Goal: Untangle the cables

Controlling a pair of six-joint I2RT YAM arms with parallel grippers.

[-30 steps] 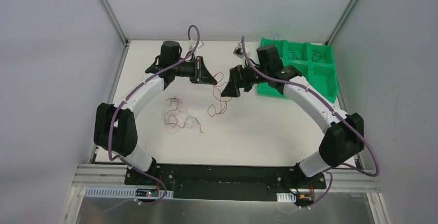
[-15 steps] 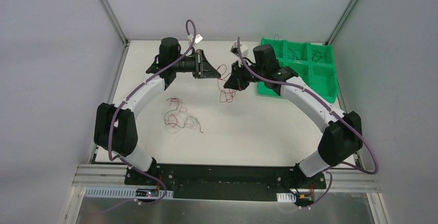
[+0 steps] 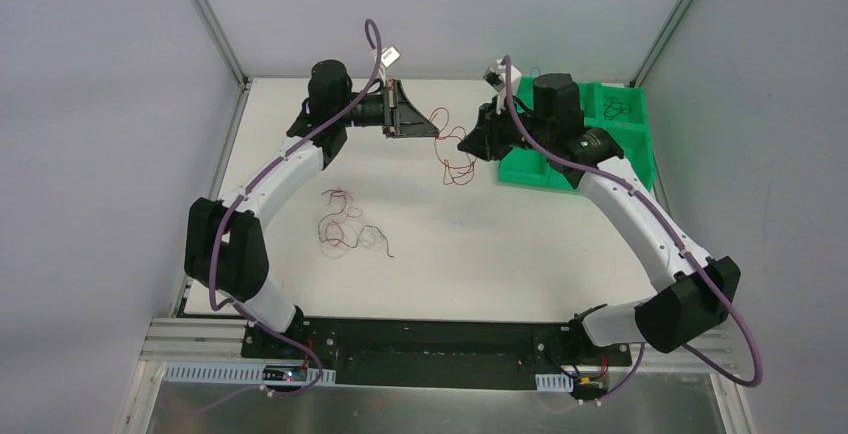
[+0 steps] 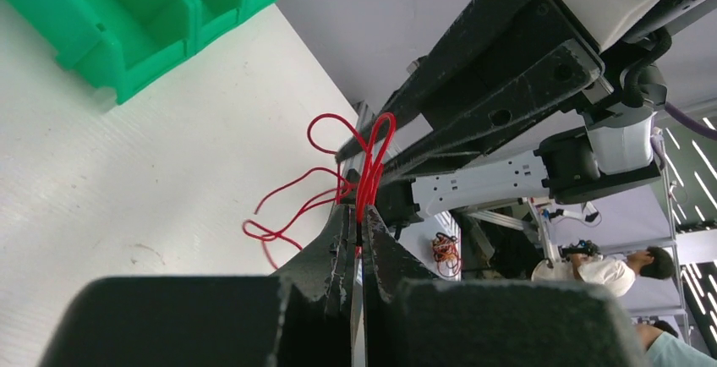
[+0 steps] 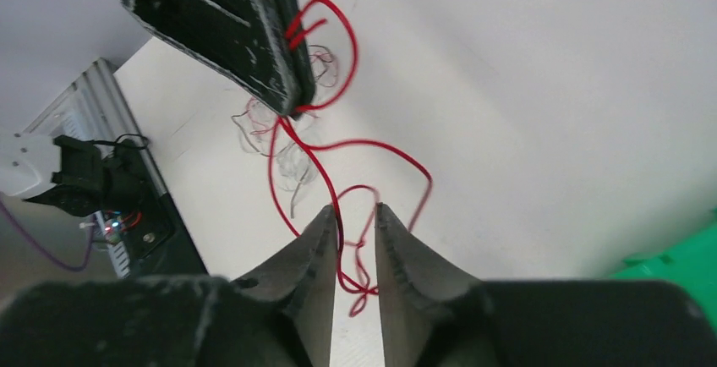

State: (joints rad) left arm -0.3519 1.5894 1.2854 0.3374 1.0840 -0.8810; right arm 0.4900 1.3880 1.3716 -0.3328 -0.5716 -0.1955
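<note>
The left tool (image 3: 436, 131) is fully closed. In the left wrist view its fingers (image 4: 342, 244) press together and pinch a red cable (image 4: 369, 160), which rises from the tips as a narrow upright loop. The right tool (image 5: 353, 210) stands only a narrow slot open. The red cable (image 5: 372, 143) passes down through that slot, close against the inner face of one finger (image 5: 317, 240). The slot is wider than the cable, and no pinch shows.

In the top view the two tools face each other just above centre, close together. The red cable (image 3: 455, 159) spans the short gap between them, running roughly left to right, and its slack curls hang toward the table (image 3: 500, 244).

The other cables (image 3: 345, 226) lie in a loose bunch of red, dark and pale strands on the table, left of centre and well apart from both tools. The bunch sprawls from upper left to lower right.

A green bin (image 3: 632, 149) sits at the upper right of the table, partly hidden by the right arm. One rear compartment holds a small curl of dark wires (image 3: 615, 109). The contents of the other compartments cannot be made out.
</note>
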